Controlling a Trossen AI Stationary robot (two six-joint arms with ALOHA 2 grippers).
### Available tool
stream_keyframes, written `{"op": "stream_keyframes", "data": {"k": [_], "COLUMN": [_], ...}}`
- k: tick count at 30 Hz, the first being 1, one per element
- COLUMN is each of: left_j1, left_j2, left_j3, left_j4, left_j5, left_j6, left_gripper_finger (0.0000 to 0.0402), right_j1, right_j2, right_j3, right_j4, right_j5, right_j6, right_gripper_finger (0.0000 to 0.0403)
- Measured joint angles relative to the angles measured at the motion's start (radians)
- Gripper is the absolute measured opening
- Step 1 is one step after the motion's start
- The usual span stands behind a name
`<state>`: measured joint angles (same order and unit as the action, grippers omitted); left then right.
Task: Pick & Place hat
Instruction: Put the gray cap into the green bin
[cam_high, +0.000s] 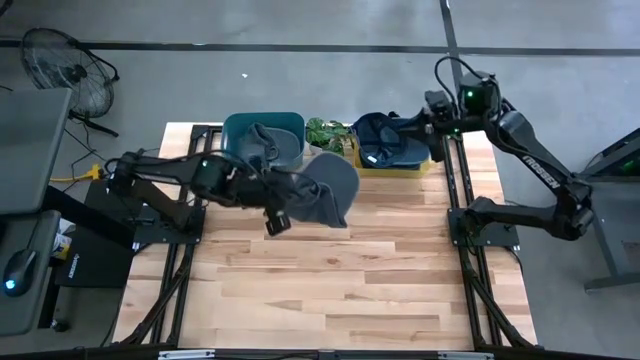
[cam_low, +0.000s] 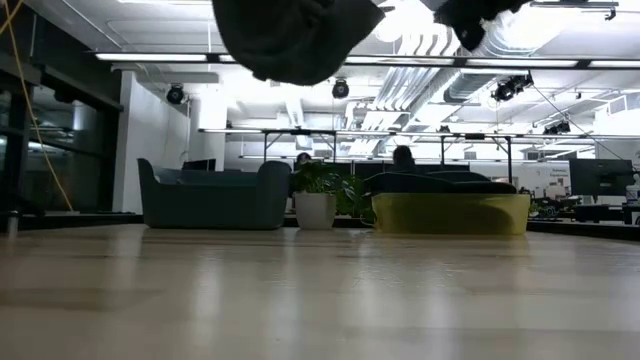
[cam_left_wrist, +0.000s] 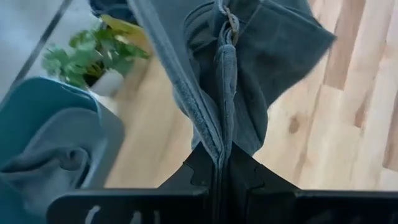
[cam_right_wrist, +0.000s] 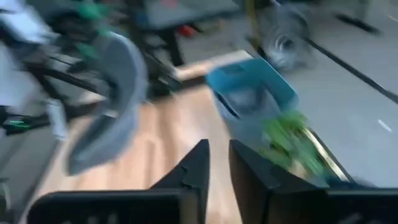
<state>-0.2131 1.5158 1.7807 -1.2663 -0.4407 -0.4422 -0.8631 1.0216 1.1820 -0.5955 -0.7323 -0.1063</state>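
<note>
A grey-blue hat (cam_high: 330, 190) hangs in the air over the middle of the table, with my left gripper (cam_high: 276, 218) shut on it at its left, near side. In the low view the hat (cam_low: 295, 40) is well above the tabletop. Its back strap with a metal buckle (cam_left_wrist: 231, 25) shows in the left wrist view. My right gripper (cam_right_wrist: 217, 165) stands high over the table's far right, near the yellow bin (cam_high: 400, 160). Its fingers are a little apart with nothing between them. My left gripper pinches a cloth edge of the hat (cam_left_wrist: 214, 146) between its two fingers, right beside the back strap (cam_left_wrist: 227, 74). The fingers come slanting down from the table's left. The hat is lifted clear of the table and spreads away from the fingertips, slack.
At the far edge stand a teal bin (cam_high: 262, 140) with a grey hat in it, a small potted plant (cam_high: 325, 130) and the yellow bin holding dark blue hats (cam_high: 385, 135). Bare wood (cam_high: 340, 290) fills the near half of the table.
</note>
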Motion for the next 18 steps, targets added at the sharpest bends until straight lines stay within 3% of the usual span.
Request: {"op": "stream_keyframes", "data": {"k": [4, 11, 18], "left_j1": [0.052, 0.104, 0.103], "left_j2": [0.0, 0.0, 0.0], "left_j3": [0.027, 0.029, 0.029], "left_j4": [0.0, 0.003, 0.01], "left_j5": [0.015, 0.038, 0.034], "left_j6": [0.052, 0.089, 0.097], "left_gripper_finger": [0.0007, 0.0007, 0.0006], "right_j1": [0.027, 0.147, 0.191], "right_j2": [0.032, 0.145, 0.265], "right_j3": [0.0, 0.0, 0.001], "right_j4": [0.162, 0.426, 0.595], "right_j5": [-0.119, -0.145, -0.171], "right_j6": [0.066, 0.188, 0.286], "right_gripper_finger": [0.0109, 0.0198, 0.0221]}}
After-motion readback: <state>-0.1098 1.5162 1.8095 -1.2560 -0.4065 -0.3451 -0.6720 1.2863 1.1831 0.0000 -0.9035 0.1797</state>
